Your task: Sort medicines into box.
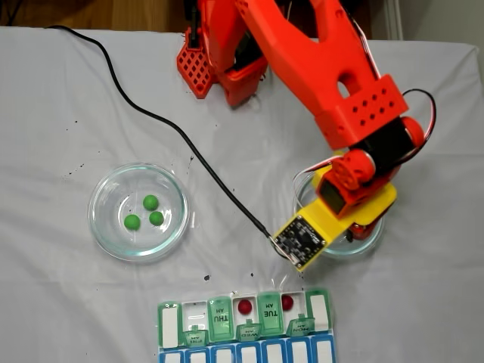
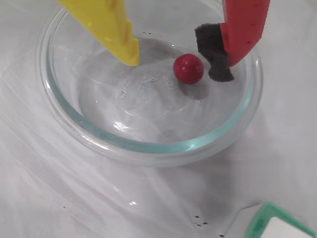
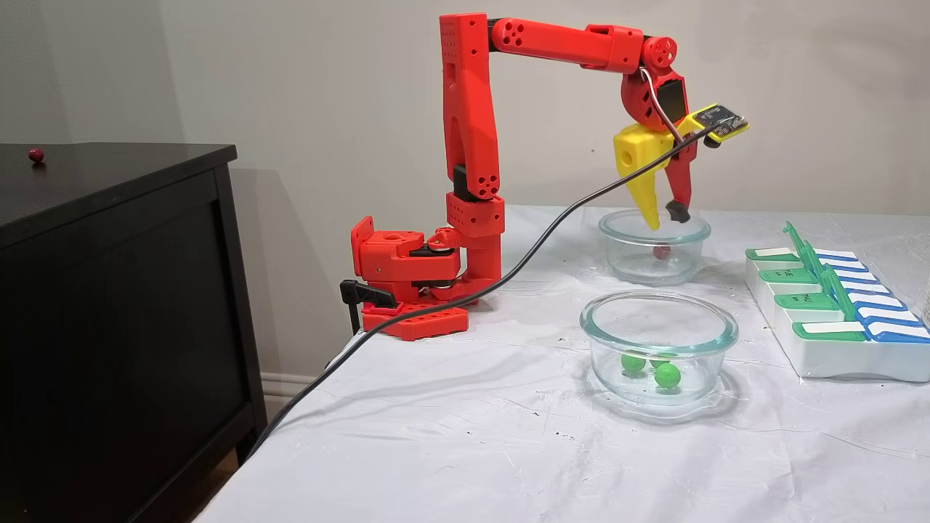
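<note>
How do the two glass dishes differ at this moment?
Contents: the dish under the gripper holds one red ball; the other dish holds three green balls.
Gripper: the open fingers hang over the red-ball dish; nothing hangs over the green-ball dish.
Shared: both are round clear glass, standing upright on the white cloth near the pill organizer.

The arm covers most of the right-hand clear glass dish (image 1: pixel 302 189) in a fixed view. The green-lidded weekly pill organizer (image 1: pixel 227 321) runs off the bottom edge there, its smaller labels too tiny to read.

The arm (image 3: pixel 552 40) reaches out level, wrist bent down; its fingers (image 2: pixel 124 39) point downward, spread apart, holding nothing.
</note>
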